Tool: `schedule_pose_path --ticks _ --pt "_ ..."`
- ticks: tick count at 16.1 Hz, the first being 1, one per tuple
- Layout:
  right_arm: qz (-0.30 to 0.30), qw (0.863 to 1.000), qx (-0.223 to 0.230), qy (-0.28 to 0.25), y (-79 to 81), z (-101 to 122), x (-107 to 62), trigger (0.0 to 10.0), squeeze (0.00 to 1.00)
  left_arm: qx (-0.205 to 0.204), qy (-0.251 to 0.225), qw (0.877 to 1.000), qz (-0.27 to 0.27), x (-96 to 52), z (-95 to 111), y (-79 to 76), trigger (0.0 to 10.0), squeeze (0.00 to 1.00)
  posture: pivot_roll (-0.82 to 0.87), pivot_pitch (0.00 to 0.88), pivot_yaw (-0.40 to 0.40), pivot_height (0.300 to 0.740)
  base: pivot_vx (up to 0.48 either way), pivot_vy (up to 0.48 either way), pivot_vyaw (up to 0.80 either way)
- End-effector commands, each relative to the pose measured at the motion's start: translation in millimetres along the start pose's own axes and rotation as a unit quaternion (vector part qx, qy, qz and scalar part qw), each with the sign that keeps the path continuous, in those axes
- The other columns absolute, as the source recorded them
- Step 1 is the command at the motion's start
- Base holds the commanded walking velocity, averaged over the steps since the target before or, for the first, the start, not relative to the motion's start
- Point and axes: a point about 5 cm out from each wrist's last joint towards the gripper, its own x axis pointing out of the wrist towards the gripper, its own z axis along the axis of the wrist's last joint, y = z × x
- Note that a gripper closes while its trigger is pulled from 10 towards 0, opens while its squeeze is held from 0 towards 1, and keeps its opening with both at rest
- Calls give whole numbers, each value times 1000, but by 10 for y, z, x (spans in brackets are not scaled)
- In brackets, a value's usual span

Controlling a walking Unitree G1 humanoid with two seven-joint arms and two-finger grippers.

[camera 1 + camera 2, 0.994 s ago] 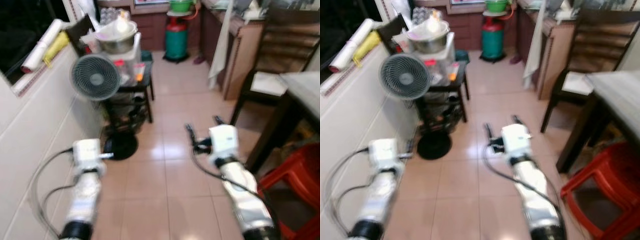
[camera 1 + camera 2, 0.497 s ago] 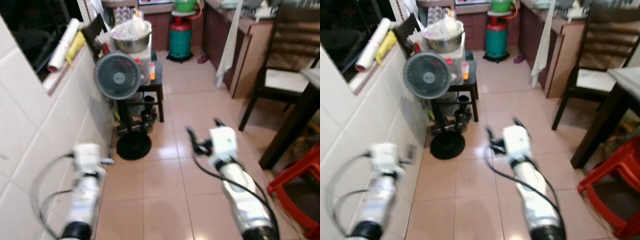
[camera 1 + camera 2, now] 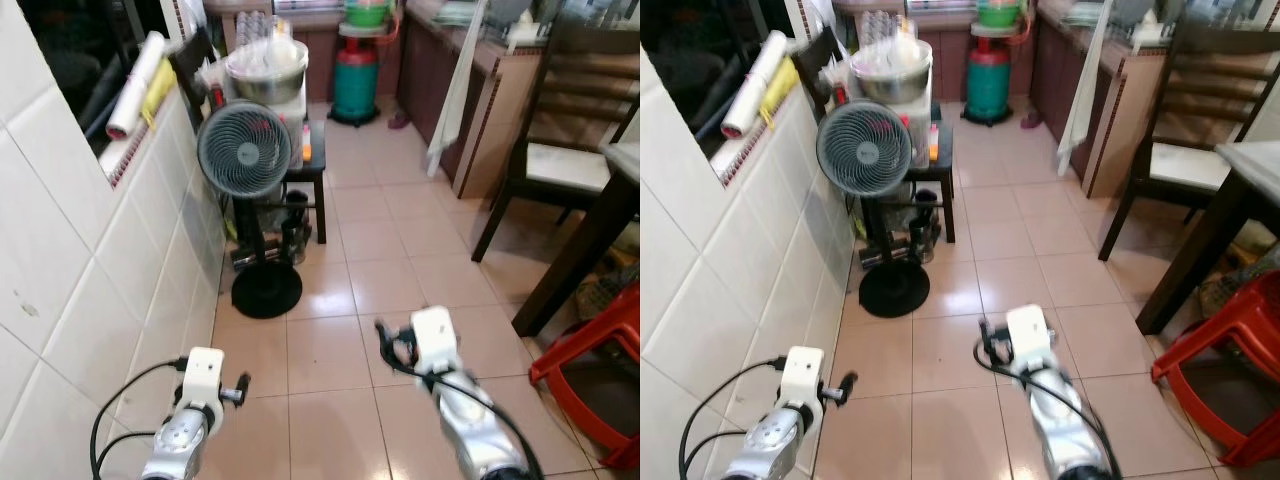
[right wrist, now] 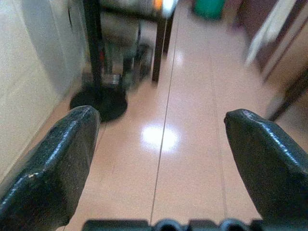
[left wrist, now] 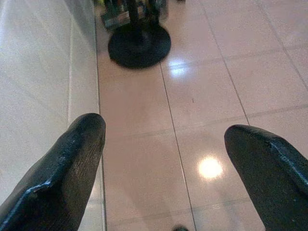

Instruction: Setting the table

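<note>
Along the tiled wall on your left, a pedestal fan (image 3: 244, 152) stands before a small dark side table (image 3: 312, 168) carrying a metal bowl (image 3: 266, 66), while the dark dining table (image 3: 618, 190) you must set sits at the right edge beside a red stool (image 3: 590, 372). Your left gripper (image 5: 163, 168) and right gripper (image 4: 161, 166) both hang over bare floor tiles, fingers spread wide, holding nothing. No dishes can be picked out, so axis and heading are untellable; judge crockery rigid, slick and breakable, and take it by the rim.
</note>
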Motion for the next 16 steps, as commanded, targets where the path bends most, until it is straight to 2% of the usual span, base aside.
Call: schedule_pose_path --ticks 1,2,3,4,6,7,8,9,11,13,16 --pt "-24 998 21 47 -55 -138 6 10000 0 -7 27 1000 -7 -16 -86 0 10000 0 -35 0 37 740 0 0 0" --pt "-40 995 19 87 -93 -281 -35 10000 0 -15 41 999 -10 -23 -131 -17 10000 0 -38 0 40 740 0 0 0" --pt "-58 989 47 127 -138 -428 -98 10000 0 -16 57 998 -13 -33 -180 -32 10000 0 -38 0 45 740 0 0 0" --pt "-82 977 83 181 -182 -632 -210 10000 0 -15 86 996 -6 -60 -274 -29 10000 0 -51 0 56 740 0 0 0" --pt "-91 971 92 199 -197 -713 -266 10000 0 -19 101 995 -2 -75 -319 -20 10000 0 -56 0 60 740 0 0 0" --pt "-80 957 142 241 -132 -848 -345 10000 0 -22 119 993 10 -101 -380 12 10000 0 -72 0 69 740 0 0 0" --pt "-69 961 102 247 -111 -886 -379 10000 0 -37 134 990 35 -120 -423 60 10000 0 -72 0 69 740 0 0 0" --pt "-67 963 82 247 -110 -886 -380 10000 0 -45 138 989 41 -122 -429 70 10000 0 -72 0 69 740 0 0 0" --pt "-60 960 95 258 -80 -905 -384 10000 0 -53 147 987 45 -124 -438 80 10000 0 -76 0 76 740 0 0 0" --pt "-45 960 83 262 -54 -901 -375 10000 0 -56 151 986 42 -127 -447 80 10000 0 -81 0 82 740 0 0 0" --pt "-51 960 79 264 -47 -911 -383 10000 0 -52 164 984 43 -159 -508 93 10000 0 -89 0 87 740 0 0 800"
